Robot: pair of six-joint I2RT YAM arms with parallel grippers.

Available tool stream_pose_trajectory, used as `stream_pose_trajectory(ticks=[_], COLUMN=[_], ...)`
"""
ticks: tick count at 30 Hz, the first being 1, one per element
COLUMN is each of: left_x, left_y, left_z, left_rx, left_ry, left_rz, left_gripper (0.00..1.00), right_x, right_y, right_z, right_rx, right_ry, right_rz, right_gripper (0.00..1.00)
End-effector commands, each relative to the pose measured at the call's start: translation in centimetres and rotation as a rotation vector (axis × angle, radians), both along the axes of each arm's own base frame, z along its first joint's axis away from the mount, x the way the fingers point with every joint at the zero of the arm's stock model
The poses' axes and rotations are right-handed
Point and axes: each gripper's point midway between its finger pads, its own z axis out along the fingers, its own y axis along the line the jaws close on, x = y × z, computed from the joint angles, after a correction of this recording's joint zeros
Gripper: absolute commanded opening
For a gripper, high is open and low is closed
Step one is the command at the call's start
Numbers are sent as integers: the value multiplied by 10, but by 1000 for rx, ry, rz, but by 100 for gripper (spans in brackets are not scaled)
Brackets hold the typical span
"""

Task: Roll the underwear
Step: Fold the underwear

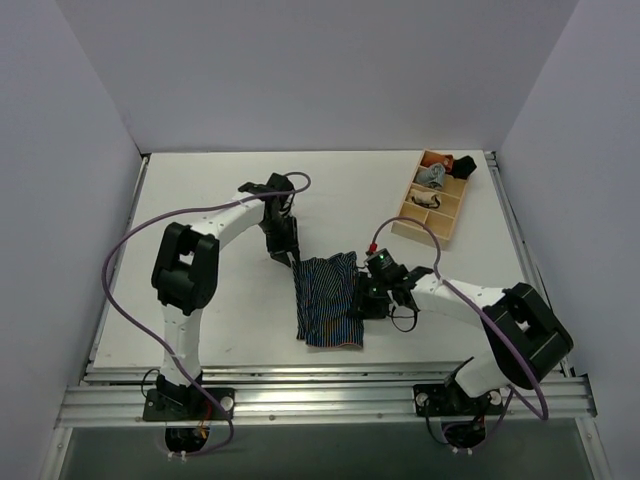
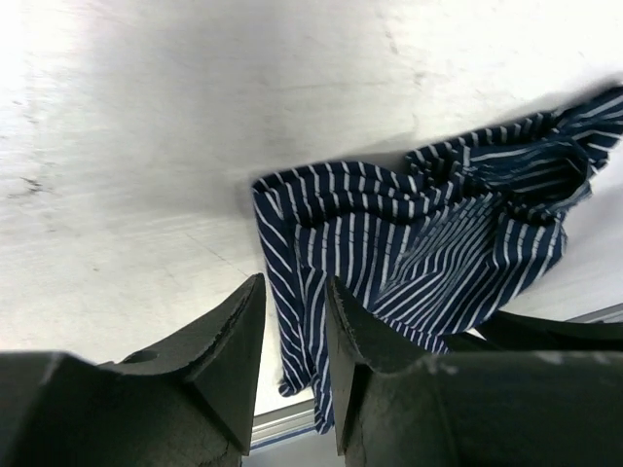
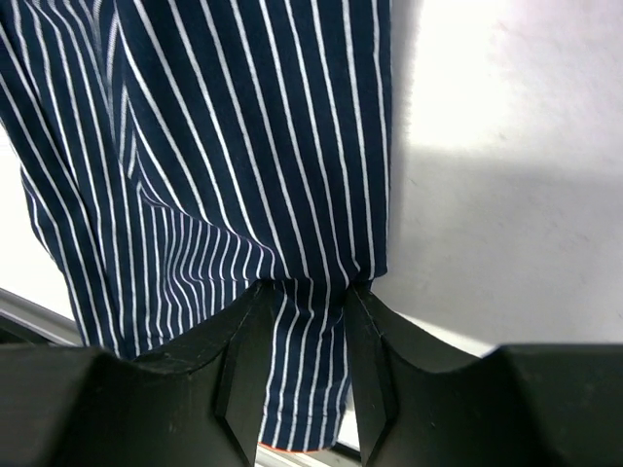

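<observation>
The underwear [image 1: 328, 300], navy cloth with light pinstripes, lies rumpled at the middle of the white table. My left gripper [image 1: 292, 258] hovers at its far left corner. In the left wrist view that gripper [image 2: 295, 282] is open, with nothing held, and the underwear [image 2: 428, 243] spreads beyond its fingertips. My right gripper [image 1: 358, 300] sits at the cloth's right edge. In the right wrist view this gripper [image 3: 310, 287] is partly open around a bunched fold of the underwear [image 3: 195, 146], and a thin reddish edge shows at the bottom.
A wooden divided tray [image 1: 432, 200] stands at the back right with small rolled garments in its compartments. Aluminium rails [image 1: 320, 392] run along the near table edge. White walls close in the left, right and back sides.
</observation>
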Motion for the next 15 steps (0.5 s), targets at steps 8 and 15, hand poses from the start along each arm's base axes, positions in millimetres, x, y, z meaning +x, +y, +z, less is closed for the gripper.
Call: stream_pose_trajectory(ticks=[8, 15], left_x=[-3, -7], left_y=[9, 12], left_z=[-10, -26], left_rx=[-46, -40], left_ry=[-6, 2], left_rz=[33, 44], left_gripper=[40, 40], right_x=[-6, 19], right_y=[-66, -69], right_z=[-44, -14], right_rx=[-242, -281], right_ry=[107, 78], right_rz=[-38, -43], right_gripper=[31, 31])
